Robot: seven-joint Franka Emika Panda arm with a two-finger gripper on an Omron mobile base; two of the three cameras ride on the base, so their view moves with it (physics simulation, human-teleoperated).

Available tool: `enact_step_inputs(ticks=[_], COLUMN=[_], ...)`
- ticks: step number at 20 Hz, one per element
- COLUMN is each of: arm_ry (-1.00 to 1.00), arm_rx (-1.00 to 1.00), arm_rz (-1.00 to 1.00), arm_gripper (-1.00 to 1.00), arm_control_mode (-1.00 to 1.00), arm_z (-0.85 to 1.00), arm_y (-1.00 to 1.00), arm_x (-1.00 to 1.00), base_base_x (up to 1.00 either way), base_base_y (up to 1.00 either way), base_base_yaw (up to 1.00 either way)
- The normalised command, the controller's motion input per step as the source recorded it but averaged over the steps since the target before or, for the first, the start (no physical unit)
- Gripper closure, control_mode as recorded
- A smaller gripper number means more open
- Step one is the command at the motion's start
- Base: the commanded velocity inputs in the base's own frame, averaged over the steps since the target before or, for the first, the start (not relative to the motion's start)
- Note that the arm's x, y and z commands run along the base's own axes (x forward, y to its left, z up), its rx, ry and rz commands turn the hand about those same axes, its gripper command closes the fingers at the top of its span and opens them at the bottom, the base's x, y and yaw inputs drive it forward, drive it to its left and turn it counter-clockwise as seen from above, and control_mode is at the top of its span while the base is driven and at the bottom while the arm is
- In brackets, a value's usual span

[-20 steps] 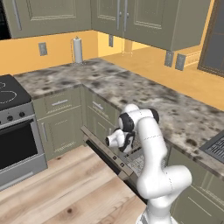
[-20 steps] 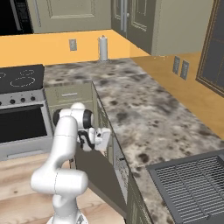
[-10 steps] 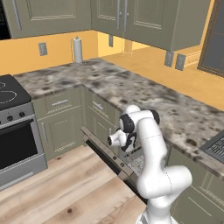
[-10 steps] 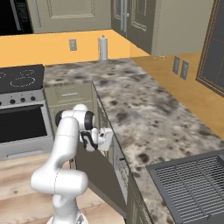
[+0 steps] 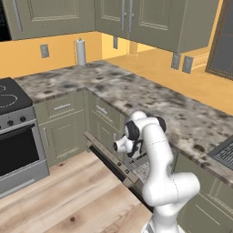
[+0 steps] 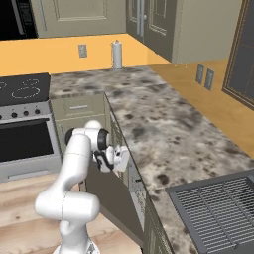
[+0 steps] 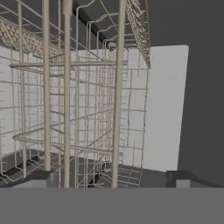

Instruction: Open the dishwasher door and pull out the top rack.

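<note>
The dishwasher door (image 5: 105,154) hangs open and low, its dark face (image 6: 105,194) sloping down toward the floor, with small dark buttons along its edge strip. My gripper (image 5: 136,154) reaches over the door into the opening under the counter, where the light wire grid of the top rack (image 5: 146,167) shows. In the hand view the top rack (image 7: 117,109) is very close. Its thin bars cross the space between my two fingertips (image 7: 41,176), and the gripper (image 7: 110,177) is open, closed on nothing. From the right side the gripper (image 6: 124,160) sits at the cabinet front.
A speckled stone counter (image 5: 182,116) runs above the dishwasher. The stove with its black oven door (image 5: 16,152) stands to the left, green cabinet drawers (image 5: 61,109) between. A sink grid (image 6: 221,208) lies at the right. Wooden floor (image 5: 68,195) spreads before the door.
The hand has edged slightly further toward the dishwasher's inside. The jaws stay open and the door has not moved.
</note>
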Motion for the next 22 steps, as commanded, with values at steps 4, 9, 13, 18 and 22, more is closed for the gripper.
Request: enact_step_inputs(ticks=[4, 9, 13, 18, 22], arm_ry=[0.0, 0.0, 0.0, 0.0, 0.0], arm_rx=[0.0, -0.01, -0.01, -0.02, -0.01], arm_rz=[0.0, 0.0, 0.0, 0.0, 0.0], arm_gripper=[-1.0, -1.0, -1.0, -1.0, -1.0], arm_control_mode=[-1.0, -1.0, -1.0, -1.0, -1.0], arm_z=[-0.23, -0.21, -0.16, -0.12, -0.04], arm_y=[-0.11, -0.09, -0.06, -0.04, -0.07], arm_x=[0.17, 0.15, 0.12, 0.13, 0.17], base_base_x=[0.0, 0.0, 0.0, 0.0, 0.0], base_base_y=[0.0, 0.0, 0.0, 0.0, 0.0], base_base_yaw=[0.0, 0.0, 0.0, 0.0, 0.0])
